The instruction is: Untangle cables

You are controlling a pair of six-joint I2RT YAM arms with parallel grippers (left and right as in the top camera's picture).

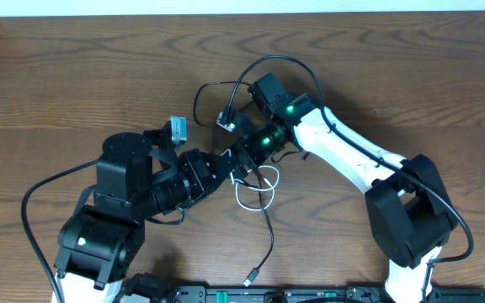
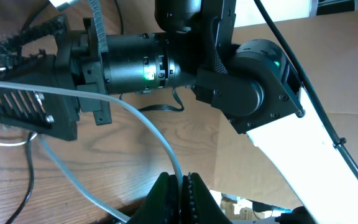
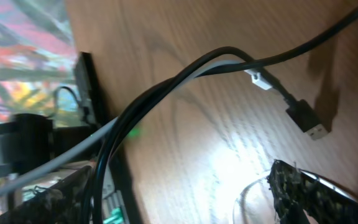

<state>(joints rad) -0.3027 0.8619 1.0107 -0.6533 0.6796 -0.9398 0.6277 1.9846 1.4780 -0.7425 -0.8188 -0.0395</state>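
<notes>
My left claw [image 2: 180,188] is closed, and the white cable [image 2: 156,138] is pinched between its two fingers. From the pinch the cable goes up and away from the claw in a curve, then passes sideways toward my right claw [image 3: 169,182]. A second white strand lies on the counter [image 2: 104,155] just beside the left claw, on the same side.

My right claw is apart. In its own wrist view one finger stands at each lower corner, with a wide gap between them. It grips nothing that I can see. In front of this claw the black cable [image 3: 225,52] and the white cable run side by side, touching, over the counter, and they go down toward one of its fingers. Whether they touch that finger I cannot tell. Further ahead of the right claw the black plug [image 3: 306,119] lies flat on the wood, with a small white piece [image 3: 260,79] on its cord just behind it.

From above, the two claws are very near each other, tip to tip, in the middle of the counter. Beyond the right claw the black cable makes a big open loop. On the near side of both claws, toward my bases, the white cable lies in small loops [image 1: 255,195]. One black strand crosses them and goes on to a small plug end [image 1: 250,276] near the counter edge.
</notes>
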